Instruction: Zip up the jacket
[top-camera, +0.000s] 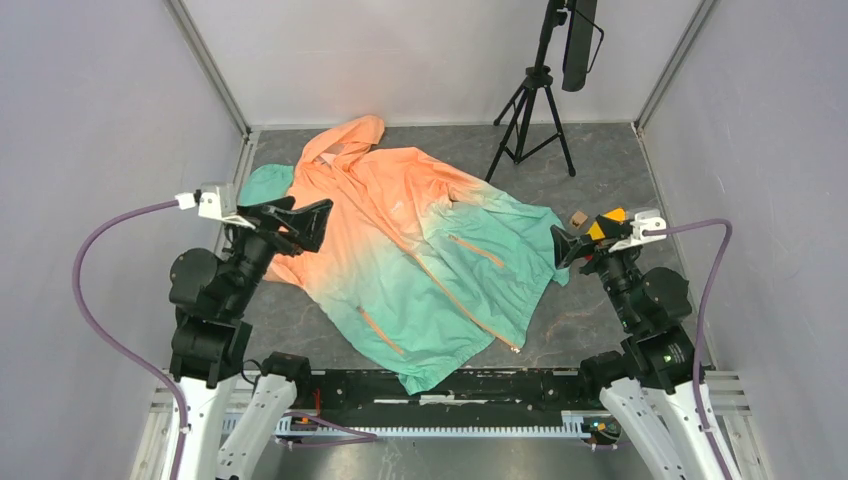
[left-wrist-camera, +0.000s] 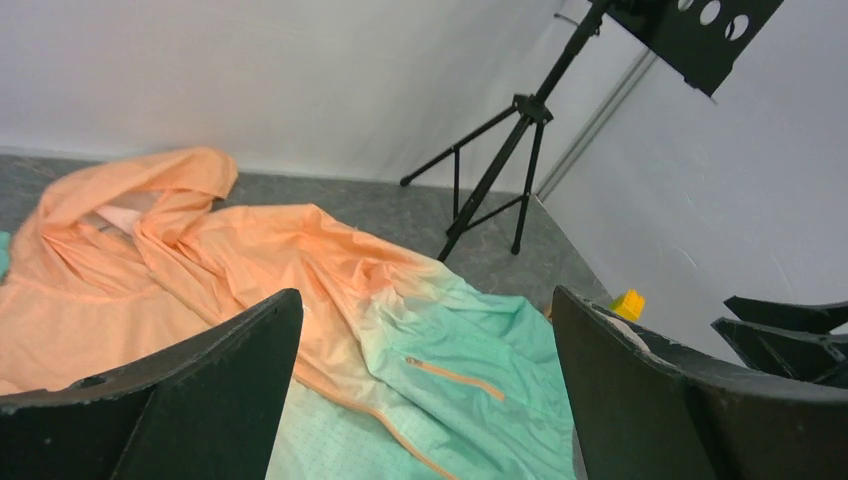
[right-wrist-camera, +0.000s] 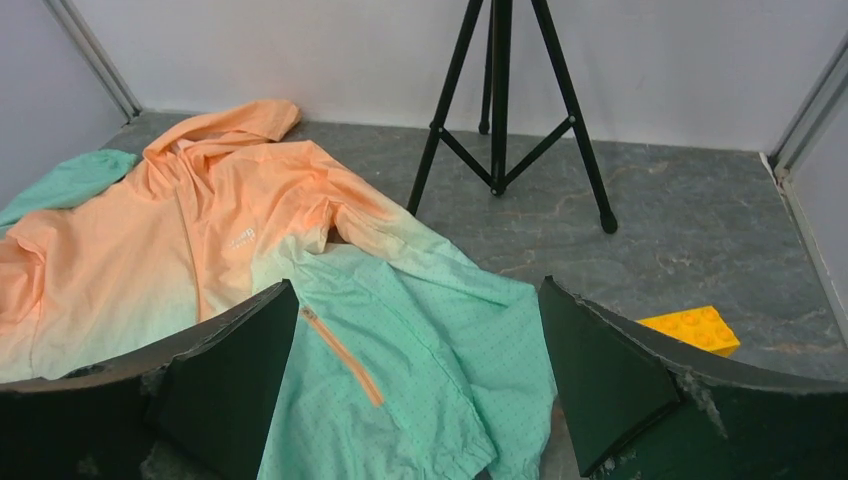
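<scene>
Black fingers spread wide on both arms: the left gripper (top-camera: 322, 226) hangs over the orange side of the jacket (top-camera: 420, 255), the right gripper (top-camera: 557, 248) (just as wide) by its teal sleeve. It lies flat on the grey surface (top-camera: 600, 170), hood toward the far wall, beside a tripod (top-camera: 530, 110).

Bare surface (top-camera: 612, 182) lies open to the right of the jacket (top-camera: 420, 260). A tripod (top-camera: 532, 115) stands at its far edge. A yellow block (right-wrist-camera: 695, 328) lies nearer.
</scene>
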